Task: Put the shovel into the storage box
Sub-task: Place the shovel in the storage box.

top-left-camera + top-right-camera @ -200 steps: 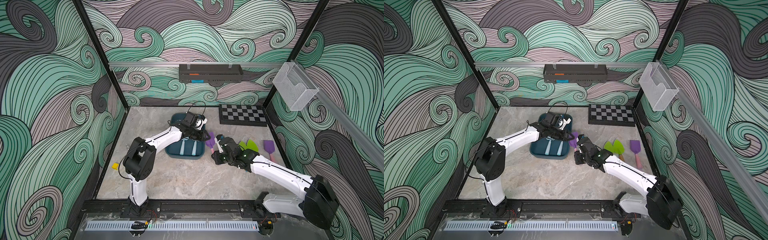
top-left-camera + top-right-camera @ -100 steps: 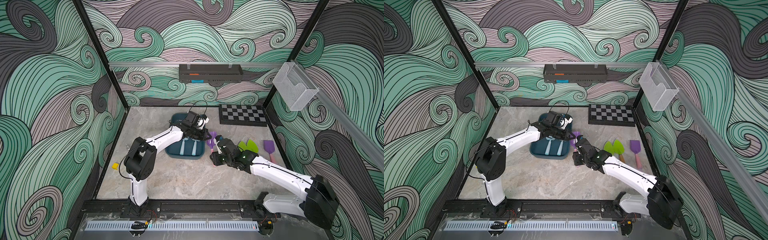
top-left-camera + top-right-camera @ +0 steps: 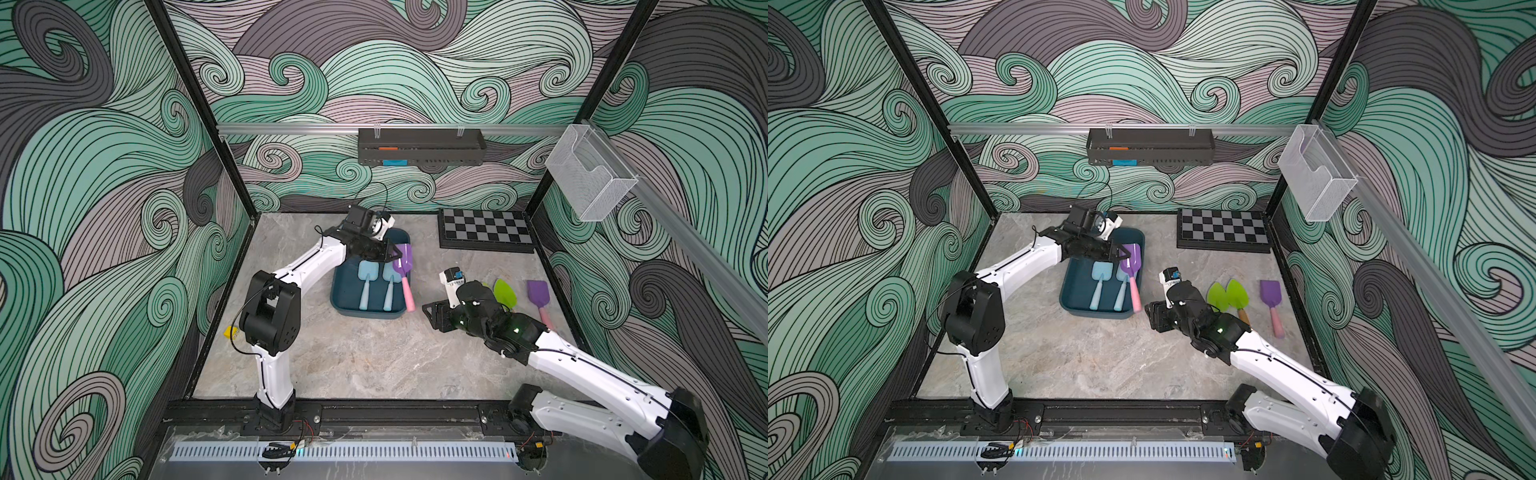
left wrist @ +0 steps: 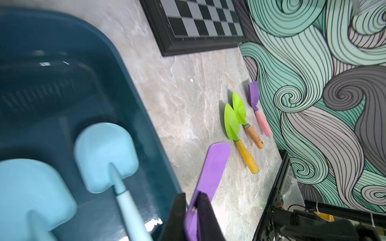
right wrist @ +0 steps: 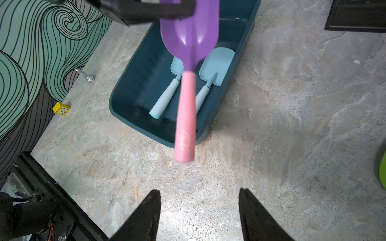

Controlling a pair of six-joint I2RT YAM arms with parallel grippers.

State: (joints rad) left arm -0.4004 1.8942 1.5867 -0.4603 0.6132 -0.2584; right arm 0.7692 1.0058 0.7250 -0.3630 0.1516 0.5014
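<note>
step: getting the shovel in | left end effector (image 3: 392, 255) pinched on the purple shovel (image 3: 404, 266) by its blade, hanging over the storage box (image 3: 337, 291) right edge, pink handle poking past the near rim | right end effector (image 5: 198, 189) wide, empty | next: I'd guess scoot it inward, then release

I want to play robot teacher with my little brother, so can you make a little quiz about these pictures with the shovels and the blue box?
1. True or false: the right gripper is holding a shovel.
2. How many light blue shovels lie in the storage box?
3. The left gripper grips the purple shovel by its: A) pink handle, B) blade, C) handle end.
Key: 1 false, it is open and empty; 2 two; 3 B.
</note>
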